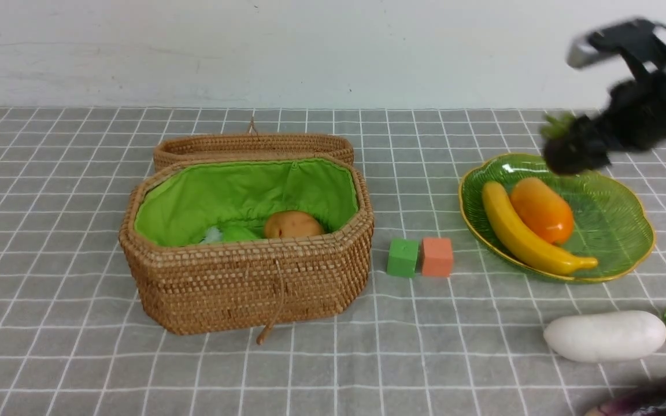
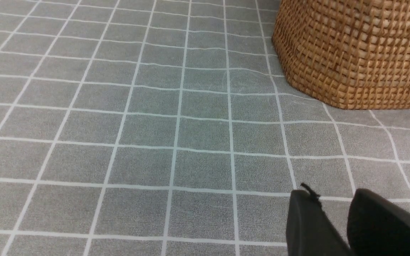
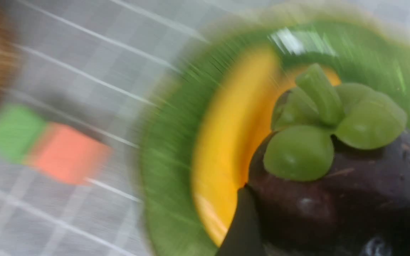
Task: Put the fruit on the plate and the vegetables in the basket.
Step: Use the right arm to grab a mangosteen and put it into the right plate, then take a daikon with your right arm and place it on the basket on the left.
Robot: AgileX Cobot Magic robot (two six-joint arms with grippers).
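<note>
Done: banana (image 1: pixel 526 240) and mango (image 1: pixel 541 209) on plate (image 1: pixel 622 231); potato (image 1: pixel 292 224) in basket (image 1: pixel 240 283). In progress: right fingers (image 3: pixel 242 227) clamp mangosteen (image 3: pixel 333 199) above plate, right side of worktop (image 1: pixel 50 173). Outstanding: radish (image 1: pixel 605 336), eggplant (image 1: pixel 657 398), near right corner. Idle: left fingers (image 2: pixel 308 224) slightly parted, empty.

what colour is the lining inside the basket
Bright green cloth lining inside the tan basket, clearest in the front view.

Grey checked cloth (image 1: pixel 50 231) bears basket (image 1: pixel 240 283), plate (image 1: pixel 616 219), green cube (image 1: pixel 403 257), orange cube (image 1: pixel 437 256), radish (image 1: pixel 605 335), eggplant (image 1: pixel 657 398)
</note>
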